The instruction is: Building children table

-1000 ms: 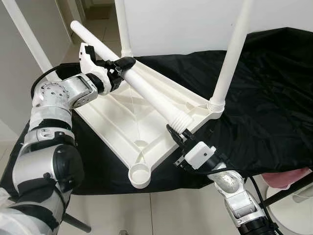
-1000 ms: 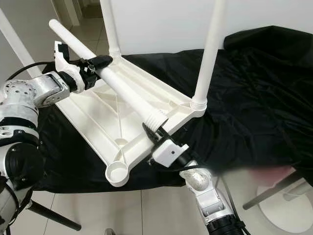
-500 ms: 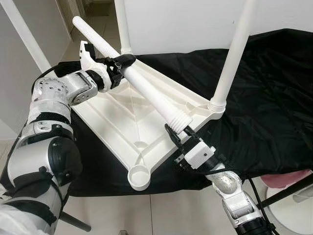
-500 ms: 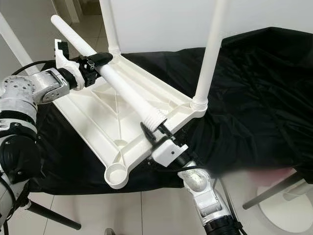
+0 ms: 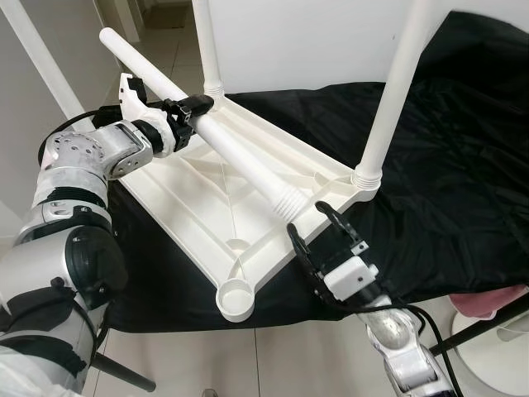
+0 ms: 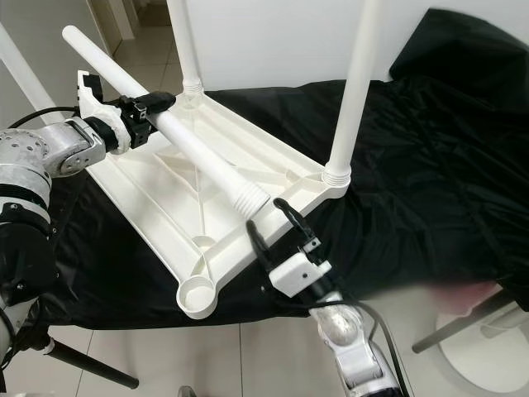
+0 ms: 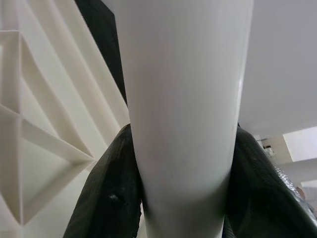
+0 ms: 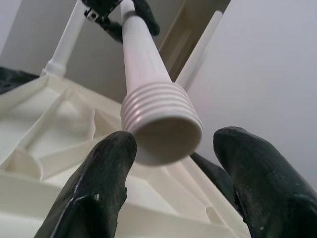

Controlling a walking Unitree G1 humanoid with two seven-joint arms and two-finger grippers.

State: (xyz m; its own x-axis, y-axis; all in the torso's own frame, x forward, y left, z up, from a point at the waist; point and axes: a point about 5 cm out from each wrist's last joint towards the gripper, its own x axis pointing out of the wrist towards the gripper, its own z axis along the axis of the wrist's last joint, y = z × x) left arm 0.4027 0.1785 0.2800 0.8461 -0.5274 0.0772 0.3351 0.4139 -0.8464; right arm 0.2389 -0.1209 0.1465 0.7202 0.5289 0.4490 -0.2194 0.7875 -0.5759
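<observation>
On your left, the left pincer [image 5: 183,110] is clamped around the loose table leg [image 5: 223,149] near its middle; the left wrist view shows both black fingers [image 7: 106,198] hugging the white tube. That leg's long axis runs on a diagonal, from high at the far left down toward the near right, hanging over the ribbed underside of the upturned tabletop [image 5: 207,211], which lies on the black-draped desk [image 5: 446,165]. Its threaded end [image 5: 288,202] points down at the right pincer and floats above the tabletop rather than sitting in anything.

The relation your next move turns on is this: the open corner socket [image 5: 235,296] sits at the near corner of the tabletop, below the threaded end and off its line, to the left of where the leg now points. So I judge you must swing and lower that end toward the socket before any screwing in. Three other legs [image 5: 395,91] already stand upright in the other corners.

On your right, the right pincer [image 5: 320,232] is nearer the threaded end. It is spread wide and grips nothing; in the right wrist view the ridged mouth of the leg [image 8: 161,121] sits between the two fingertips [image 8: 106,163] with a gap on both sides.
</observation>
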